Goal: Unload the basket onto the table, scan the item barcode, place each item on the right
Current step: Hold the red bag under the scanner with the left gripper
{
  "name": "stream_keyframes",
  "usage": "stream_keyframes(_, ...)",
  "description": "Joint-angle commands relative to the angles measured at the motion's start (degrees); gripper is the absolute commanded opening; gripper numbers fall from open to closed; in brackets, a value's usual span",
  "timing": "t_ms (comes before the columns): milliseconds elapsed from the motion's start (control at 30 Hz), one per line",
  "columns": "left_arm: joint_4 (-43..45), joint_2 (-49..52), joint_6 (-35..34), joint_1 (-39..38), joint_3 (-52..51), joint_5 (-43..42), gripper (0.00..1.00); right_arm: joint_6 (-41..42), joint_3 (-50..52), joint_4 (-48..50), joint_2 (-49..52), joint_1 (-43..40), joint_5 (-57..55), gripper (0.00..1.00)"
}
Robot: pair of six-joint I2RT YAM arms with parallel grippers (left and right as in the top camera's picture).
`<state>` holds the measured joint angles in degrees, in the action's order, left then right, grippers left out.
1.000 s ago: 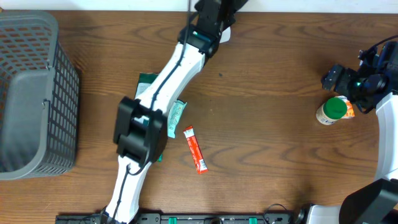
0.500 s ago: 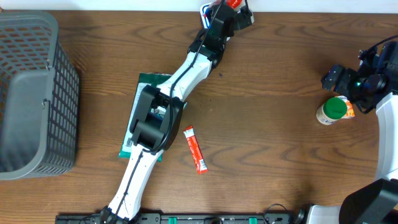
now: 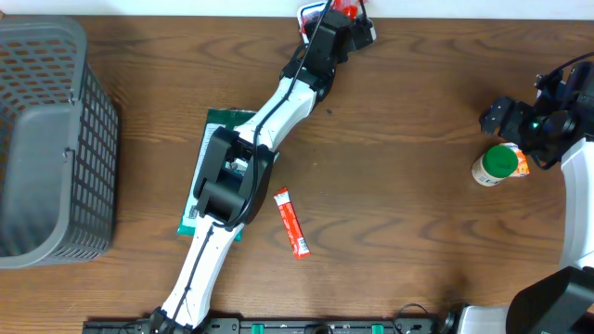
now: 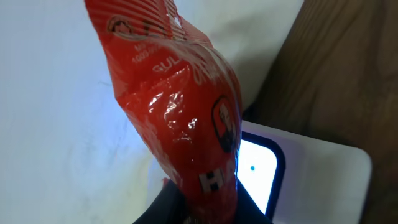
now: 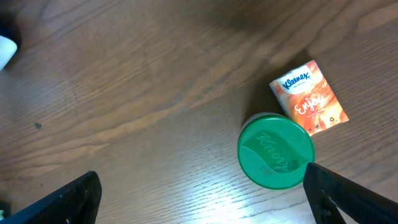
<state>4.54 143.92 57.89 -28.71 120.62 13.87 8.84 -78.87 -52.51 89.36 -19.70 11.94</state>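
One glossy, crinkled red packet [image 4: 186, 112] is being pinched by the left gripper [image 4: 199, 214], right by the smooth white scanner [image 4: 311, 180] at the far edge of the wooden table [image 3: 418, 204]. The right gripper [image 5: 205, 196] is hovering, fingers spread, over a round green-lidded jar [image 5: 275, 150] and a flat orange tissue pack [image 5: 309, 97].

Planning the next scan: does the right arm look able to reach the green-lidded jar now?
Probably yes: the open right pincer hangs near the green-lidded jar, nothing between; a tissue pack sits beside it.
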Motion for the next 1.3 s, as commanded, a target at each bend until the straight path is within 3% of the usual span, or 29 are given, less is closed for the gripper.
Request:
stream_keyframes(0,-1.5,1.1,-6.6,-0.1,0.5,0.1,0.07,-0.3,-0.9,0.0,-0.9,-0.1,-0.1,0.99)
stream_keyframes(267,-5.4,1.1,-9.9,-0.7,0.5,-9.3,0.07,-0.4,-0.9,0.0,-0.9,-0.1,-0.1,0.99)
stream_keyframes(933,-4.8,1.1,-9.8,1.0,0.5,-9.5,0.07,-0.3,-0.9,0.0,-0.9,-0.1,-0.1,0.99)
stream_keyframes(1267,-5.1,1.1,-9.8,1.5,0.5,-14.6,0.07,-0.4,-0.9,0.0,-0.9,-0.1,-0.1,0.99)
